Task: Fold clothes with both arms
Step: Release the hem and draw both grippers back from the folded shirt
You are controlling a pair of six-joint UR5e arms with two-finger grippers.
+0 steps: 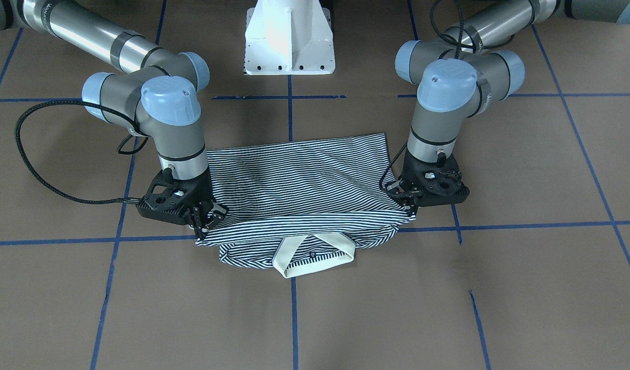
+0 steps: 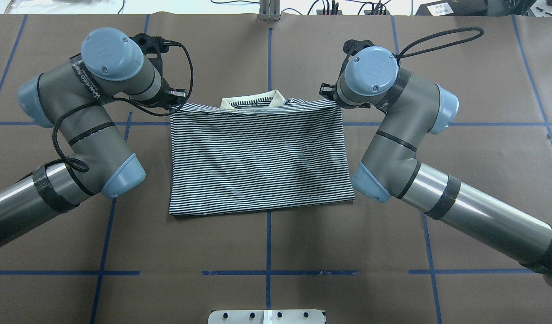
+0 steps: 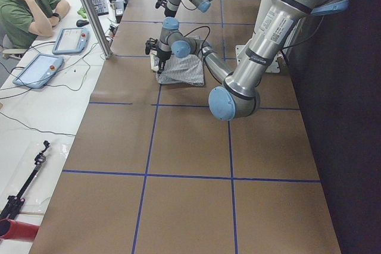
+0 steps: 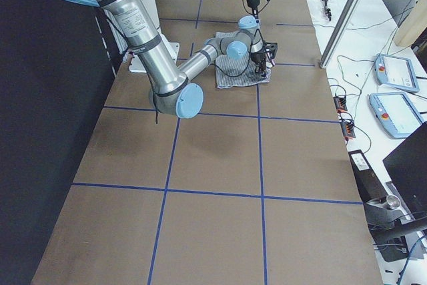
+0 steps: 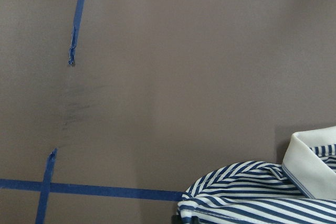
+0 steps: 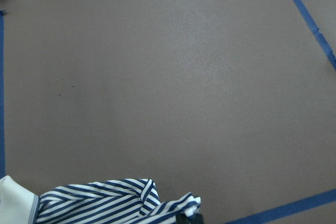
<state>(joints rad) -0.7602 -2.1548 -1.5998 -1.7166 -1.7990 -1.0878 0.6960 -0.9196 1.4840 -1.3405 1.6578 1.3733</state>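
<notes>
The striped polo shirt (image 2: 258,162) lies folded in half on the brown table, its lower half laid over the upper. The cream collar (image 2: 249,99) pokes out at the far edge. My left gripper (image 2: 179,102) is down at the far left corner of the top layer and shut on the fabric there. In the front view it (image 1: 410,209) is on the right. My right gripper (image 2: 330,96) is shut on the far right corner; in the front view it (image 1: 204,223) is on the left. Both wrist views show bunched striped fabric (image 5: 252,192) (image 6: 105,200) at the bottom edge.
The white pedestal base (image 1: 289,41) stands behind the shirt on the robot's side. Blue tape lines (image 2: 268,243) cross the brown table. An operator (image 3: 30,10) sits at a side bench with pendants (image 3: 38,69). The same pendants (image 4: 393,108) show in the right view.
</notes>
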